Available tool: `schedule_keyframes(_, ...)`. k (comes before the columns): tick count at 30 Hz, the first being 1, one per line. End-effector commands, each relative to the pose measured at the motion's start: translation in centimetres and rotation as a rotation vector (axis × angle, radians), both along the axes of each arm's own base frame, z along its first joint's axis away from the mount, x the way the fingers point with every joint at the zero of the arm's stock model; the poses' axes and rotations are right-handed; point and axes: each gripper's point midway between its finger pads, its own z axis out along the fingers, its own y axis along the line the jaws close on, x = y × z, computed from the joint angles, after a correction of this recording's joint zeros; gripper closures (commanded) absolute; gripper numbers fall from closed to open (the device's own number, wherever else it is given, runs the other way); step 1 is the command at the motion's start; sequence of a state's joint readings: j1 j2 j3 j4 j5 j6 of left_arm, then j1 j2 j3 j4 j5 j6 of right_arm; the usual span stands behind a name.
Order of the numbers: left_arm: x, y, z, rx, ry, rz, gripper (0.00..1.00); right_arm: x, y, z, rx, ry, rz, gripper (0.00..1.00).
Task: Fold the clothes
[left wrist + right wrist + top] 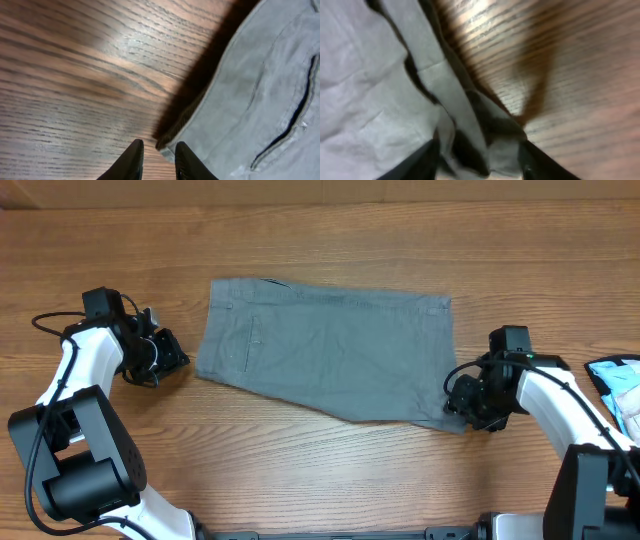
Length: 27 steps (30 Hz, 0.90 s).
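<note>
Shorts (325, 355): flat on table (330, 240), apparently folded once, leg over leg; cross fold judged left to do. Left gripper (176, 360): narrow, empty, just beside left edge. Right gripper (456, 396): wide, straddling near-right corner, not clamped.

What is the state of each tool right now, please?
Left tool: slightly open, empty, at the edge of the shorts.
Right tool: open wide, astride a fold of the shorts, not clamped.
</note>
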<state>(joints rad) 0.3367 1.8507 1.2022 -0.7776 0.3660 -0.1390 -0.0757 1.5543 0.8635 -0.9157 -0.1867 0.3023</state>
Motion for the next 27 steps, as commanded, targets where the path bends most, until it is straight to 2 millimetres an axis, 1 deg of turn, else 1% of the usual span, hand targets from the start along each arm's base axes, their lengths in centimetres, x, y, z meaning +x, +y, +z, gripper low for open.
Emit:
schedule_keyframes(1, 1.5, -0.1, 1.9, -0.034, -0.063, -0.058, 0.75, 4.0, -0.9, 5.2, -0.025, -0.172, -0.019, 0.39)
schedule_keyframes(3, 2.3, -0.5, 3.6, -0.065, -0.094, -0.082, 0.74, 5.8, -0.9, 7.9, -0.023, -0.247, -0.018, 0.38)
schedule_keyframes(4, 2.8, -0.9, 4.6, -0.086, -0.117, -0.100, 0.74, 6.7, -0.7, 9.1, -0.011, -0.284, -0.016, 0.41)
schedule_keyframes(6, 4.0, -1.9, 6.8, -0.130, -0.170, -0.134, 0.75, 8.8, 0.4, 11.5, 0.057, -0.376, 0.001, 0.54)
schedule_keyframes(7, 4.5, -2.4, 7.6, -0.148, -0.195, -0.147, 0.79, 9.7, 1.1, 12.4, 0.098, -0.424, 0.013, 0.63)
schedule_keyframes(8, 5.1, -3.2, 8.5, -0.173, -0.224, -0.166, 0.86, 10.5, 1.8, 13.1, 0.139, -0.469, 0.030, 0.72)
schedule_keyframes(10, 6.0, -5.4, 9.5, -0.217, -0.278, -0.219, 0.94, 11.9, 3.0, 13.7, 0.204, -0.531, 0.058, 0.81)
schedule_keyframes(11, 6.4, -6.5, 9.5, -0.214, -0.291, -0.251, 0.96, 12.4, 3.3, 13.6, 0.216, -0.536, 0.055, 0.83)
schedule_keyframes(12, 6.6, -7.3, 9.1, -0.192, -0.290, -0.276, 0.96, 12.7, 3.6, 13.1, 0.223, -0.527, 0.049, 0.85)
schedule_keyframes(14, 6.8, -9.1, 8.0, -0.141, -0.277, -0.328, 0.96, 13.0, 4.5, 11.4, 0.235, -0.483, 0.058, 0.86)
schedule_keyframes(15, 6.7, -10.4, 7.2, -0.129, -0.266, -0.361, 0.96, 12.9, 5.1, 10.4, 0.243, -0.454, 0.070, 0.86)
schedule_keyframes(18, 5.7, -13.8, 5.0, -0.117, -0.208, -0.442, 0.96, 12.2, 6.9, 6.5, 0.248, -0.330, 0.109, 0.86)
schedule_keyframes(19, 5.2, -14.6, 4.0, -0.105, -0.178, -0.459, 0.96, 11.9, 7.0, 5.3, 0.238, -0.290, 0.112, 0.86)
schedule_keyframes(20, 4.8, -15.3, 2.9, -0.086, -0.143, -0.466, 0.96, 11.5, 7.0, 3.7, 0.223, -0.240, 0.109, 0.89)
schedule_keyframes(21, 4.4, -15.6, 1.9, -0.065, -0.113, -0.469, 0.96, 11.2, 6.9, 2.6, 0.215, -0.204, 0.104, 0.93)
schedule_keyframes(23, 3.6, -15.7, -0.1, -0.013, -0.055, -0.480, 0.96, 10.6, 6.5, 0.7, 0.197, -0.142, 0.090, 0.96)
schedule_keyframes(25, 2.8, -14.9, -2.2, 0.047, 0.016, -0.472, 0.96, 10.2, 5.0, -0.9, 0.147, -0.095, 0.061, 0.96)
schedule_keyframes(27, 2.2, -14.0, -3.5, 0.080, 0.065, -0.465, 0.96, 9.8, 3.1, -1.7, 0.079, -0.063, 0.027, 0.96)
